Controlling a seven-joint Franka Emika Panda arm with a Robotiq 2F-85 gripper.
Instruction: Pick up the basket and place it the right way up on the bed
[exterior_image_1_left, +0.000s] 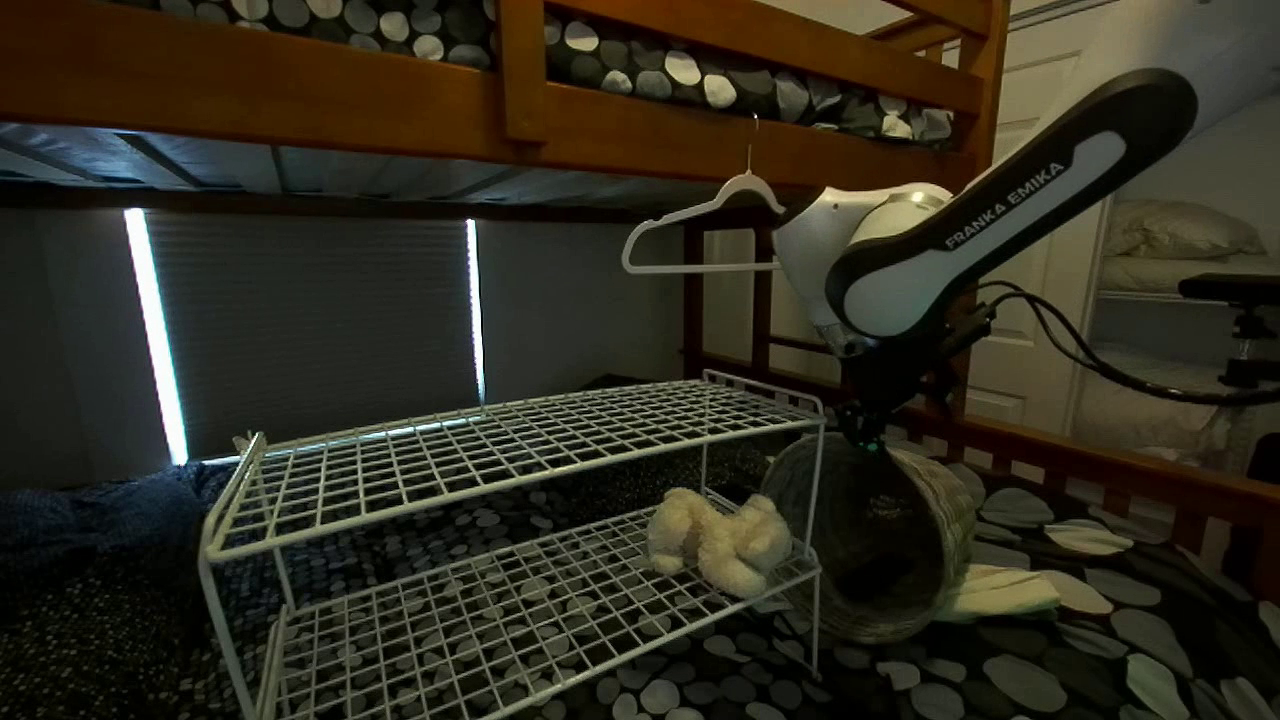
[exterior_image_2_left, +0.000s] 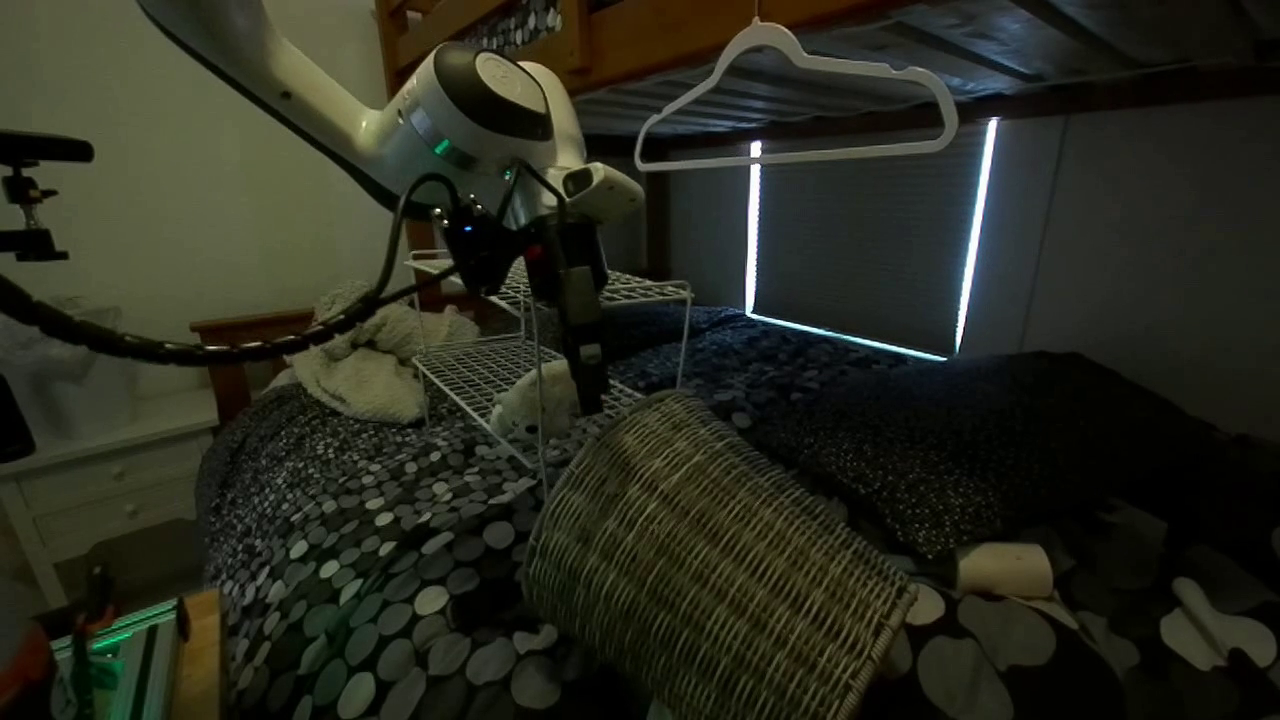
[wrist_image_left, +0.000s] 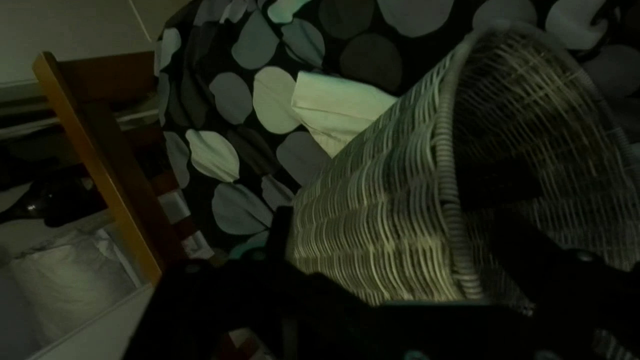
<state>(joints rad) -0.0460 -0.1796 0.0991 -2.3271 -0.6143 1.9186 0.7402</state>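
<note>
One grey-tan bucket-shaped wicker basket lies tilted on one brown wooden bunk bed with dark circle-patterned bedding; in an exterior view its lower part is cut off. One black end effector has two fingers wide apart astride the rim, the inner tip lost in shadow. One white two-tier wire rack bears one cream plush toy; the white-and-black arm partly hides one white clothes hanger in an exterior view.
</note>
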